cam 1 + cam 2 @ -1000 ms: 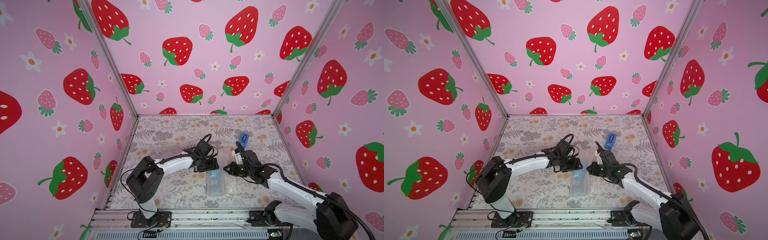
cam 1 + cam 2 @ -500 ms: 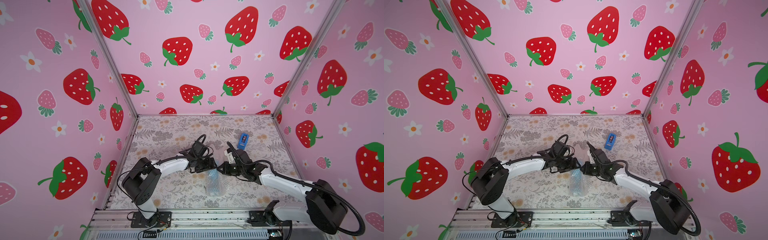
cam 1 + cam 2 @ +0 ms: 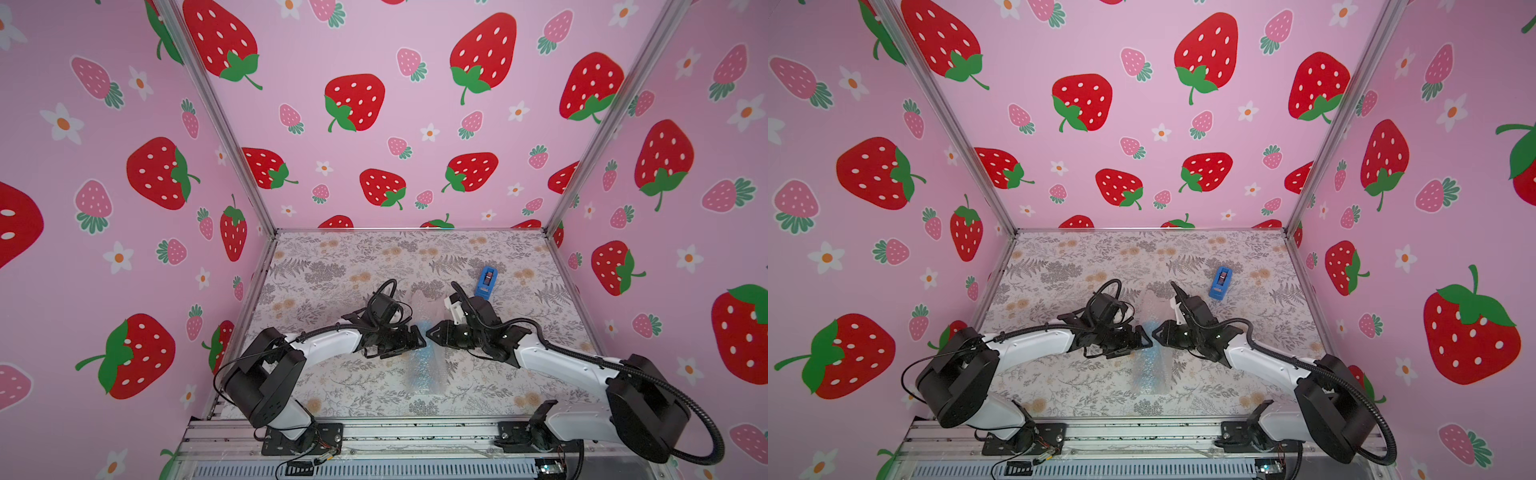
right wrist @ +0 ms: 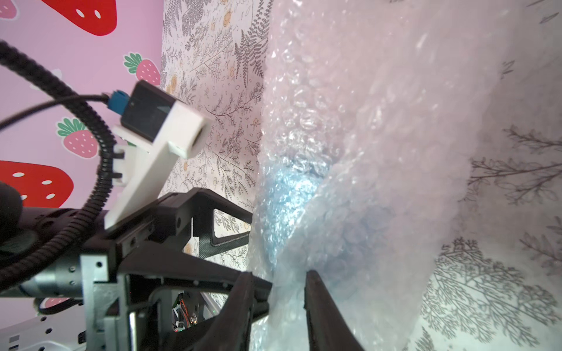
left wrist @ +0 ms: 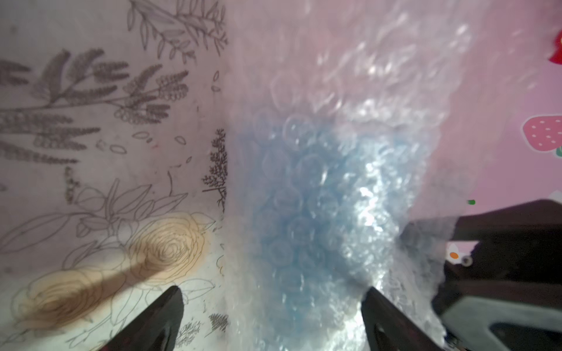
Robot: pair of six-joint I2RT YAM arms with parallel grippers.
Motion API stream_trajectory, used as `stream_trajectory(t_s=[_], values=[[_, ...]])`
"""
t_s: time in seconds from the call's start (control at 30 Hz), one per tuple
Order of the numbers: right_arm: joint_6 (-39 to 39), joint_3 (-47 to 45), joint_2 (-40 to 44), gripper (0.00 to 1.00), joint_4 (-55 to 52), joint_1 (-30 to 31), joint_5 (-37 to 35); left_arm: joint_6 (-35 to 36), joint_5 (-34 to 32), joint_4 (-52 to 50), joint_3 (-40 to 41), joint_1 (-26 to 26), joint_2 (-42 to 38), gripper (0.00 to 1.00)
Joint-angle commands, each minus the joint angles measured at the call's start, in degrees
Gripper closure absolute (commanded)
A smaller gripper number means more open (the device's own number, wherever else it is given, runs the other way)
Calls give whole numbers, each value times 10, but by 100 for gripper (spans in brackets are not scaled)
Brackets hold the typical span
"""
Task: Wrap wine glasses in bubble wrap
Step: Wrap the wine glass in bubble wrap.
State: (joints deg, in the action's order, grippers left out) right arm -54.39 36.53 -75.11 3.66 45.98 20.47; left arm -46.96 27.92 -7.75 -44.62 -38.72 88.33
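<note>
1. Light blue plastic goblet [image 5: 298, 197], blurry inside the clear bubbled plastic wrap [image 4: 380, 121], lies on the floral table [image 3: 353, 266] between the arms
2. vs earlier: left gripper [image 5: 272, 289] now spread wide, right gripper [image 4: 279, 273] unclenched, jaws slightly parted around the wrap

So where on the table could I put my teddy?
The far table, between the back wall and the arms, is bare left of the blue tape dispenser. The middle is crowded: the left claw and right claw sit at the bubble wrap around the goblet.

Pale blue goblet [image 5: 304, 197], clear bubble wrap [image 5: 380, 60], pink strawberry-print walls [image 3: 415, 62].
</note>
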Motion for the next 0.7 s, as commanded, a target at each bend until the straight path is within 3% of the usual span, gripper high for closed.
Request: stream_trajectory(t_s=[0.0,0.27,0.67], values=[[-18,19,-13,68,22,4,10,-1,21,21,25,10,-21,10],[-22,40,-44,68,35,15,20,-13,43,69,70,16,-48,24],[-28,48,-83,68,51,36,19,-20,60,81,103,42,-99,24]])
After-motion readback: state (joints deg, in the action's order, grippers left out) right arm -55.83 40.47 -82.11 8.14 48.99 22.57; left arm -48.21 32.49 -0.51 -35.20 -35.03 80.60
